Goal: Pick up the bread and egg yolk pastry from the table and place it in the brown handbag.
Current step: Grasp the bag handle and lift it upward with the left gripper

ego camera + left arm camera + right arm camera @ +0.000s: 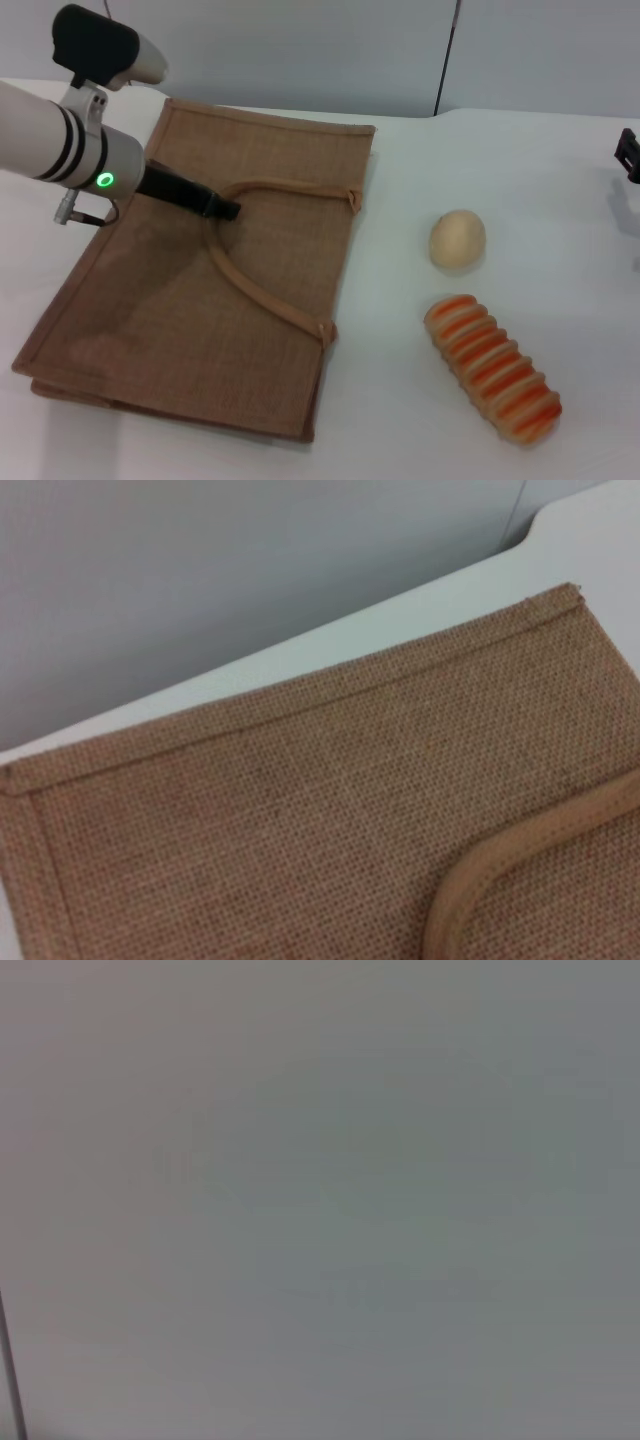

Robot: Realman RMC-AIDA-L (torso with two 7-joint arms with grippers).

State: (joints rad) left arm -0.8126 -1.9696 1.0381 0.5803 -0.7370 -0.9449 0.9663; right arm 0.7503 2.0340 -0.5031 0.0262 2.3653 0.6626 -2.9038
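The brown handbag (pixel 210 290) lies flat on the left of the white table, its tan loop handles (pixel 262 290) resting on top. My left gripper (pixel 222 209) is low over the bag, at the bend of the handle loop. The left wrist view shows the bag's burlap (pixel 300 800) and part of a handle (pixel 500 875). The egg yolk pastry (pixel 457 240) sits on the table to the right of the bag. The bread (pixel 493 368), cream with orange stripes, lies just in front of it. My right gripper (pixel 628 155) shows only at the far right edge, away from both foods.
The white table (pixel 400 430) ends at a grey wall (pixel 350 50) behind the bag. The right wrist view shows only a plain grey surface (pixel 320 1200).
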